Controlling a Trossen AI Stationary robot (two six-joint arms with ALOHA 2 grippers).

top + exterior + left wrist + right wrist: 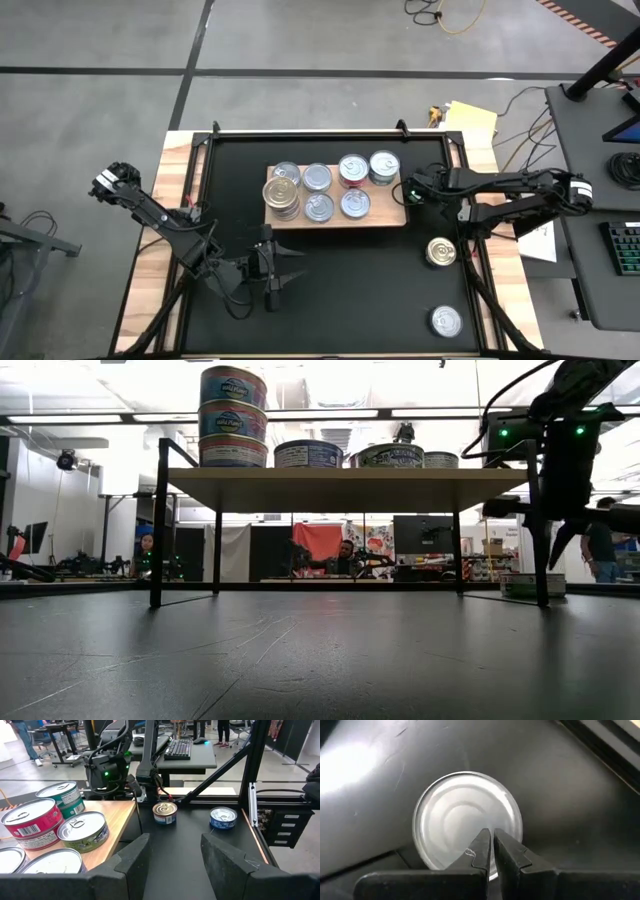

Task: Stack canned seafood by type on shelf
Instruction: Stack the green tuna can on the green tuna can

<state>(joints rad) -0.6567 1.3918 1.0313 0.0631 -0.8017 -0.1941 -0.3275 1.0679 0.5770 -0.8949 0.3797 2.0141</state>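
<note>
The shelf (392,214), a light-wood board on legs, carries several tins of canned seafood. A stack of tins (282,195) stands at its left end (232,415), and single tins such as (354,203) lie beside it. Three loose tins (441,251) (446,321) rest on the black mat. My right gripper (408,190) hangs shut just off the shelf's right end, pointing steeply down. In its wrist view a silver tin top (455,815) lies on the mat beyond the fingertips (492,837). My left gripper (295,266) (172,850) is open and level, near the shelf's front edge. My right gripper's shut fingertips (482,842) stand over the rim of the silver tin's flat top (470,845), coming from above and slanting down. Whether they touch it, I cannot tell. The tin sits flat on the mat.
The black mat (340,290) has open room in front of the shelf. A black frame rail (330,132) runs along the mat's far edge. Desks with a keyboard (622,246) stand past the table's right side, and people sit in the room behind (345,555).
</note>
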